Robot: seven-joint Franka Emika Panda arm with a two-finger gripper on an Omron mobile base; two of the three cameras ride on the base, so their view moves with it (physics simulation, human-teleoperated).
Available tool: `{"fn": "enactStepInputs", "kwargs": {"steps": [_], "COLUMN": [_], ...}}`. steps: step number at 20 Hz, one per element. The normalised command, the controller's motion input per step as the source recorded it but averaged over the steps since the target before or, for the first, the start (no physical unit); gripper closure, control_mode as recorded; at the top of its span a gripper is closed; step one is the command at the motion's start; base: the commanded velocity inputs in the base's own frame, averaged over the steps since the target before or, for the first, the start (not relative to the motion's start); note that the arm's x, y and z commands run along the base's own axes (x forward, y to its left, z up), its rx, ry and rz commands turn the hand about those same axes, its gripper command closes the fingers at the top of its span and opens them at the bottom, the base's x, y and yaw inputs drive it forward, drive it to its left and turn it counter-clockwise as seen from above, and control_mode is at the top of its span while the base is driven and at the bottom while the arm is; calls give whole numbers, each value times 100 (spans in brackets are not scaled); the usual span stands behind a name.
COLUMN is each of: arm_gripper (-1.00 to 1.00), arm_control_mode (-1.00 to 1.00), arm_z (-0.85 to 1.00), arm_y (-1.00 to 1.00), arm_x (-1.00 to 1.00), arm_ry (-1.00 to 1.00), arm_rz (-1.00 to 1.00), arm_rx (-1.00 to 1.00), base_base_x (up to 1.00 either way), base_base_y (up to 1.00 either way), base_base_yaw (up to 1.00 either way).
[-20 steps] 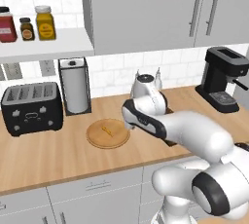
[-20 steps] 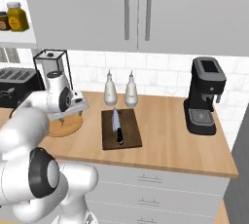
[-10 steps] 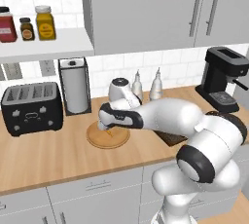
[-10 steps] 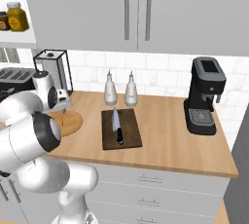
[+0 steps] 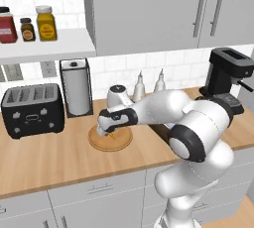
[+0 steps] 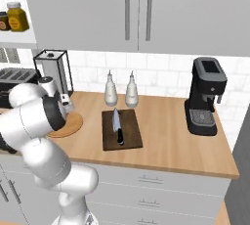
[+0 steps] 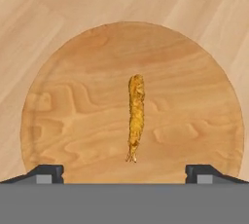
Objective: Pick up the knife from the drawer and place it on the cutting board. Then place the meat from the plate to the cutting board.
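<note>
The meat (image 7: 135,117), a thin orange-yellow sliver, lies near the middle of the round wooden plate (image 7: 73,111). My gripper (image 7: 124,172) hovers just above the plate (image 5: 119,143), open, its fingertips (image 7: 46,172) wide apart on either side of the meat and touching nothing. From the left base the gripper (image 5: 102,132) hangs over the plate's left part. The knife (image 6: 117,127) rests lengthwise on the dark cutting board (image 6: 133,136), to the right of the plate (image 6: 68,127). The drawer fronts (image 6: 146,190) under the counter are shut; I cannot tell which is the task's drawer.
A black toaster (image 5: 32,110) and a paper-towel holder (image 5: 75,88) stand left of and behind the plate. Two bottles (image 6: 111,91) stand behind the board. A coffee machine (image 6: 205,97) is at the right. Jars (image 5: 43,23) sit on a shelf above.
The arm has swung left from near the board and come down over the plate. The gripper has stayed open. The knife and the board have not moved.
</note>
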Motion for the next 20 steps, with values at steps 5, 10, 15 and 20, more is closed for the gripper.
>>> {"fn": "enactStepInputs", "kwargs": {"steps": [5, 10, 15, 20], "arm_gripper": [-100, -100, -100, 100], "arm_control_mode": [-100, -100, -100, -100], "arm_z": [-32, -34, -31, -34], "arm_y": [0, 14, 10, 0], "arm_x": [28, 31, 21, 16], "arm_ry": [0, 0, 1, 1], "arm_rz": [0, 0, 0, 0], "arm_rx": [0, 0, -1, -3], "base_base_x": [0, 0, 0, 0], "base_base_y": [0, 0, 0, 0], "base_base_yaw": [0, 0, 0, 0]}}
